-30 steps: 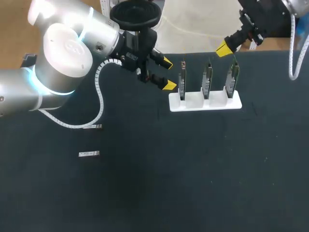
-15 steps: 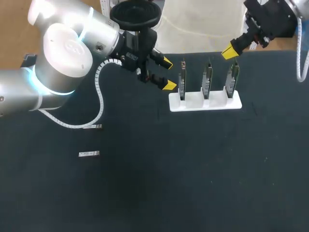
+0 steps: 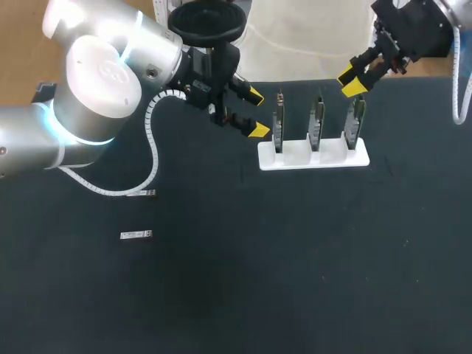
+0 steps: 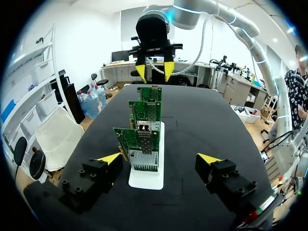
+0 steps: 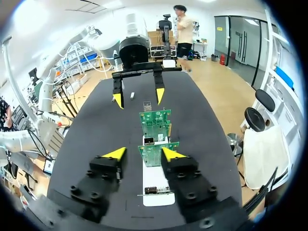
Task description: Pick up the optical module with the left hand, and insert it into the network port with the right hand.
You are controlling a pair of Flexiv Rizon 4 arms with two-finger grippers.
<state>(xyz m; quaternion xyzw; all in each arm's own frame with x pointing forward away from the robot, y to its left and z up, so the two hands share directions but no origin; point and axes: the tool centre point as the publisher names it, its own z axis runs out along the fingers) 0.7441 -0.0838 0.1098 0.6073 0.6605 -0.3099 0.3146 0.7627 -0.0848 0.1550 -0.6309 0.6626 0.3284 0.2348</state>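
Note:
Two small silver optical modules (image 3: 136, 235) (image 3: 141, 193) lie flat on the black table at the left. A white stand (image 3: 313, 157) holds three upright green network boards (image 3: 316, 122). My left gripper (image 3: 257, 113) hangs open and empty just left of the leftmost board (image 3: 279, 122); in the left wrist view its gripper (image 4: 160, 159) faces that nearest board (image 4: 140, 142) and its metal port. My right gripper (image 3: 351, 81) is open just above and behind the rightmost board (image 3: 356, 118). In the right wrist view the right gripper (image 5: 143, 154) holds nothing, and that board (image 5: 156, 150) stands just ahead of its fingers.
The left arm's white cable (image 3: 151, 155) loops down over the table near the upper module. The table's far edge (image 3: 413, 78) runs right behind the stand. Dark tabletop (image 3: 280, 258) spreads in front of the stand.
My right gripper has stayed about where it was, near the rightmost board's top, and its fingers have gone from shut to open. The left arm has not moved.

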